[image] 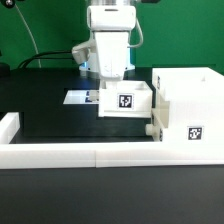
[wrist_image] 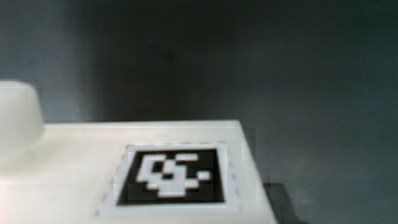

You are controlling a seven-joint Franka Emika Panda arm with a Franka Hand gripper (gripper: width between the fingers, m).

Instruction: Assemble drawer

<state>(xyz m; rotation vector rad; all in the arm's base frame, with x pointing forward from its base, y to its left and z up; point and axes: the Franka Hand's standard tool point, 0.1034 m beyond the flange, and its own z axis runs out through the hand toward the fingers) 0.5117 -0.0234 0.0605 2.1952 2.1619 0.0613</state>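
Hanging directly over 1 small tray, the hand seems clamped on its far wall, though the grip is partly hidden, with the tall case just to the exterior view's right.

One tall case, one knobbed tray beside the case (second tray low in the case), one marker board behind that tray.

From my remote station I see a matt, smooth white plastic tray bearing a printed black-and-white tag. The case is of the same matt white plastic. The table is a dull black surface edged by a smooth white wall.
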